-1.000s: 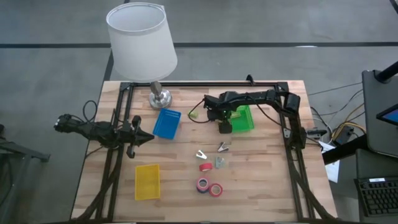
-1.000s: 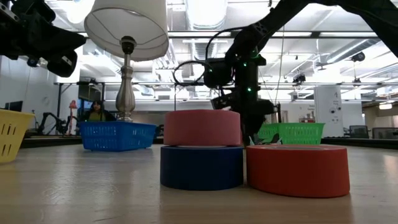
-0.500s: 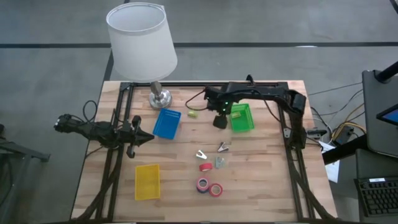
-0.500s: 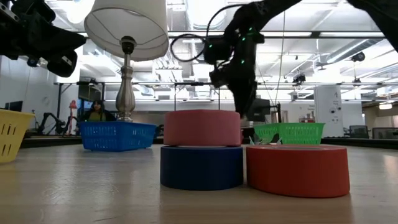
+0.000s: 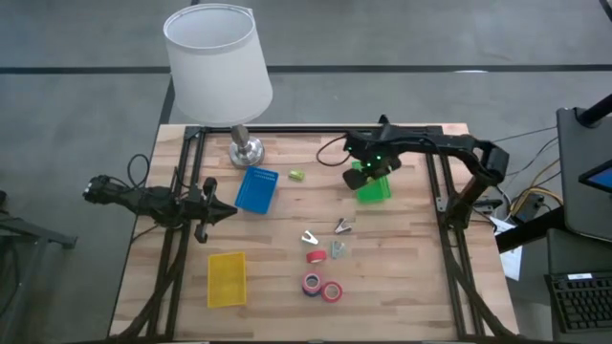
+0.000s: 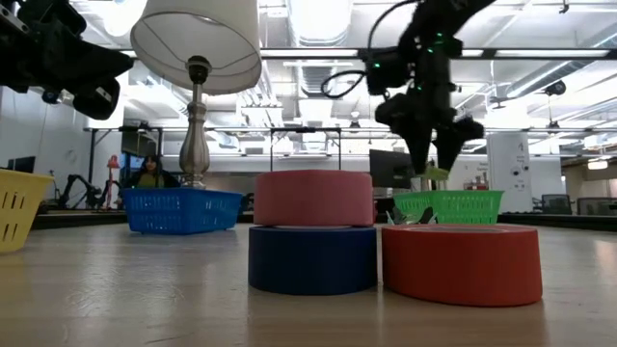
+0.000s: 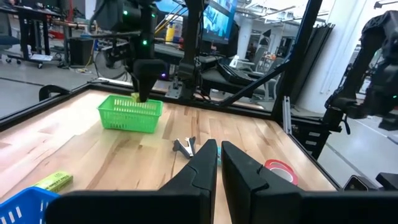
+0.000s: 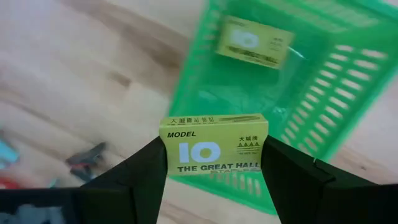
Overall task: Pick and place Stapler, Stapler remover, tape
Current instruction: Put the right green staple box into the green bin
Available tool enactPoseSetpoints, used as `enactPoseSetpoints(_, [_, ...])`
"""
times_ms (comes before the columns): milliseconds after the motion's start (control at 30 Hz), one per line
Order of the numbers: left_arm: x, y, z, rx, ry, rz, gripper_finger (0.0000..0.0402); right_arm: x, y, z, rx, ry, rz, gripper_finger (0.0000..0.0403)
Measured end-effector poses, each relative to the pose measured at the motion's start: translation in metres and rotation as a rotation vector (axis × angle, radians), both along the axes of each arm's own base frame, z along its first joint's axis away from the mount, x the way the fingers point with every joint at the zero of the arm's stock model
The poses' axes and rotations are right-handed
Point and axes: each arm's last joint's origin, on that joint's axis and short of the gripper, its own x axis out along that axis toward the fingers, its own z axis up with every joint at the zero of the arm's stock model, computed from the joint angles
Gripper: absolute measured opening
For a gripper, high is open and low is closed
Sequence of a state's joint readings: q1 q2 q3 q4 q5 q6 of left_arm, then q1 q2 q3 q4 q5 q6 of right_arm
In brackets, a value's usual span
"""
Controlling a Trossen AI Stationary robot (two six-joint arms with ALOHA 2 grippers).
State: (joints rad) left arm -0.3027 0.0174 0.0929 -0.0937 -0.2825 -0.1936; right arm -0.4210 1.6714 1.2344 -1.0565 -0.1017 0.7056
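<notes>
My right gripper (image 8: 214, 152) hangs over the green tray (image 5: 375, 185), shut on a yellow-green staple box (image 8: 214, 146) printed "MODEL 10". A second such box (image 8: 252, 40) lies flat inside the green tray (image 8: 323, 68), and a third (image 5: 296, 175) lies on the table beside the blue tray (image 5: 256, 189). The tape rolls sit near the table's near edge: pink tape (image 6: 313, 198) stacked on a blue roll (image 6: 313, 258), red tape (image 6: 461, 262) beside them. Staple removers (image 5: 309, 237) lie mid-table. My left gripper (image 7: 217, 163) waits shut at the table's left side. My right gripper pinches the staple box by its two short ends (image 8: 169, 149), one finger (image 8: 146, 171) on each end. The fingers come from above, pointing down. The box is lifted clear and held level above the green tray's near-left corner.
A lamp (image 5: 245, 148) with a white shade (image 5: 218, 59) stands at the far left. A yellow tray (image 5: 227, 279) sits near the near-left corner. Another red tape roll (image 5: 315, 256) lies by the staple removers. Bare wood lies between the trays.
My right gripper has risen from table height beside the green tray's left side and swung toward the table's right, and now hangs over the green tray. The left arm and everything lying on the table have stayed put.
</notes>
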Motion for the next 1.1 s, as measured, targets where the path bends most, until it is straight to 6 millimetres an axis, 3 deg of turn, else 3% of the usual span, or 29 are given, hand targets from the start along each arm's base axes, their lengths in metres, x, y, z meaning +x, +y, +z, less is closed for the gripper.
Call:
enactPoseSetpoints(233, [0.0,0.0,0.0,0.0,0.0,0.0,0.0026,-0.009,-0.007,-0.028,0.002,-0.017,-0.105,0.0227])
enactPoseSetpoints(367, [0.0,0.0,0.0,0.001,0.003,0.0,0.0026,-0.014,-0.009,-0.047,0.017,0.065,-0.121,0.0229])
enactPoseSetpoints(533, [0.0,0.0,0.0,0.001,0.004,0.0,0.0026,-0.011,-0.013,-0.059,0.005,0.068,-0.111,0.0232])
enactPoseSetpoints(833, [0.0,0.0,0.0,0.001,0.005,0.0,0.0026,0.006,-0.023,-0.066,-0.014,0.081,-0.107,0.0233])
enactPoseSetpoints(1100, [0.0,0.0,0.0,0.001,0.005,0.0,0.0026,0.007,-0.024,-0.071,0.0,0.096,-0.13,0.0233])
